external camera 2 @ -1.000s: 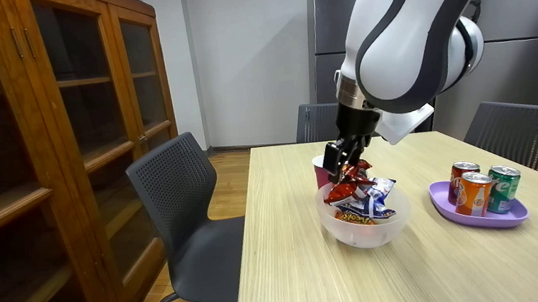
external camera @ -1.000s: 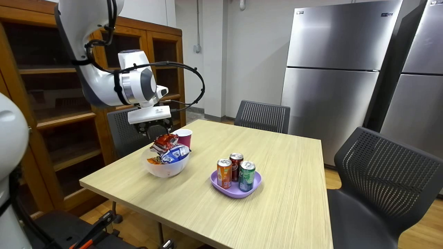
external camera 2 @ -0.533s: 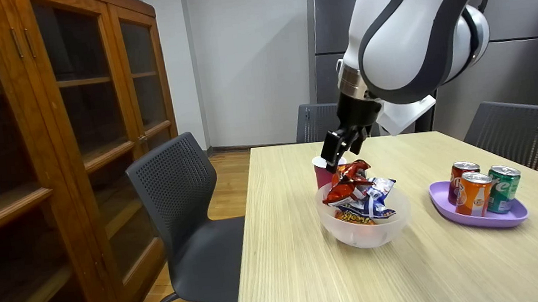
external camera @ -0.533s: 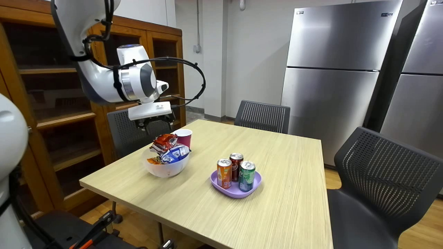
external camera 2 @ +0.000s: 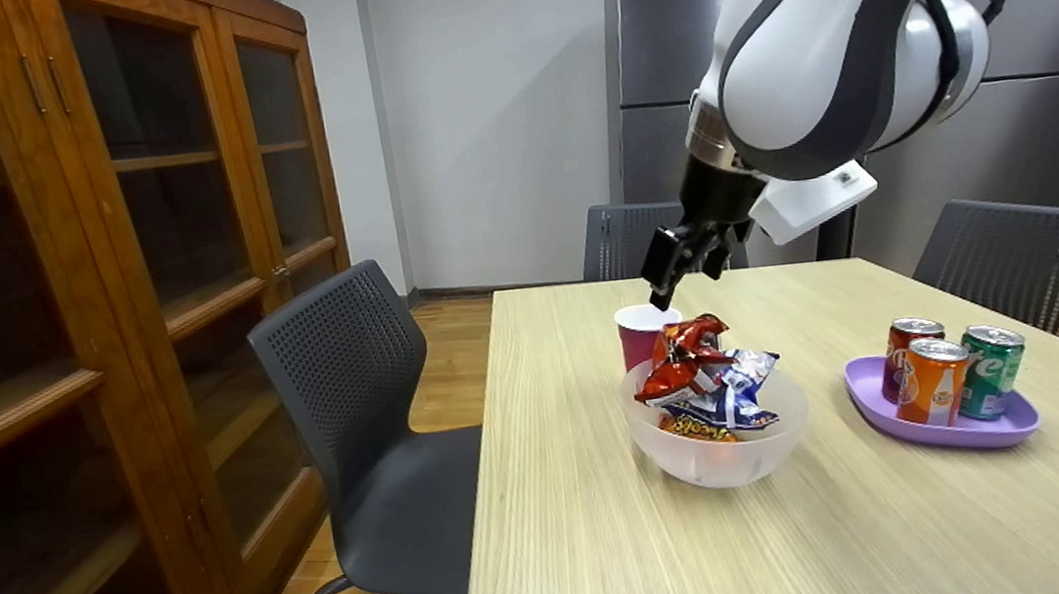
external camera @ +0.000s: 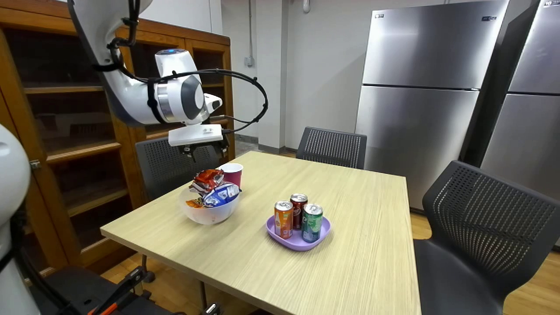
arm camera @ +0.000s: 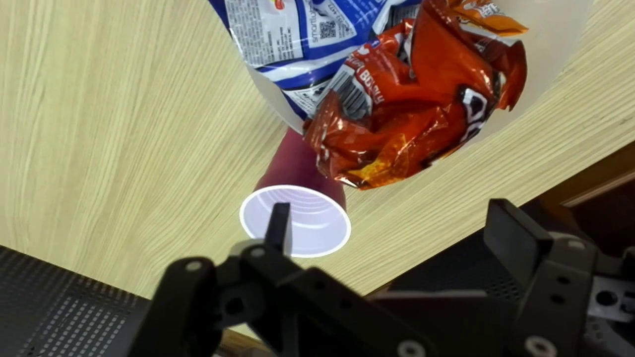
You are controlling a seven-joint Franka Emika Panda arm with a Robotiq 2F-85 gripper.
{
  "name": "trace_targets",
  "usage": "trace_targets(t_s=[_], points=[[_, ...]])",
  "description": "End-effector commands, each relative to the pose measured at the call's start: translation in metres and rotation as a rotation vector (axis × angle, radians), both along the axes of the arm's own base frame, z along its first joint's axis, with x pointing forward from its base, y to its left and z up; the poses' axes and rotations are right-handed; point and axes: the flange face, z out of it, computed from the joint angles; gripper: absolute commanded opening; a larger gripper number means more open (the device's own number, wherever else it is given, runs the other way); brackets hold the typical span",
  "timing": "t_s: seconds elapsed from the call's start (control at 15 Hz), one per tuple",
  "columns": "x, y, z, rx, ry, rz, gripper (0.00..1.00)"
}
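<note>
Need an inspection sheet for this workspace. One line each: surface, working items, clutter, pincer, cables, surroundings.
Surface: light wood-grain table; no spill seen.
Working items: translucent bowl holding red snack bag, blue-and-white snack bag and orange snack packet; magenta cup upright beside it.
Clutter: orange soda can, dark red soda can and green soda can upright on purple tray.
Pincer: open, holding nothing; above the table, near the cup.
Cables: black cable loops out from the arm.
Surroundings: grey chairs, wooden cabinet, stainless-steel refrigerators.

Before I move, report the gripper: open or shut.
Open: in the wrist view the gripper has its fingers wide apart, gripping nothing; the red bag lies in the bowl.
</note>
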Motion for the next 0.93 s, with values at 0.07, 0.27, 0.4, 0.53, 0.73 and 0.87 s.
trace_targets(t_s=[0.07, 0.27, 0.4, 0.53, 0.73, 0.87], points=[[0.004, -0.021, 0.019, 0.039, -0.039, -0.071, 1.00], [0.011, -0.040, 0.026, 0.063, -0.051, -0.139, 1.00], [0.016, -0.057, 0.031, 0.081, -0.057, -0.196, 1.00], [0.018, -0.052, 0.021, 0.071, -0.039, -0.188, 1.00], [0.019, -0.058, 0.022, 0.072, -0.043, -0.201, 1.00], [0.019, -0.058, 0.022, 0.072, -0.042, -0.200, 1.00]])
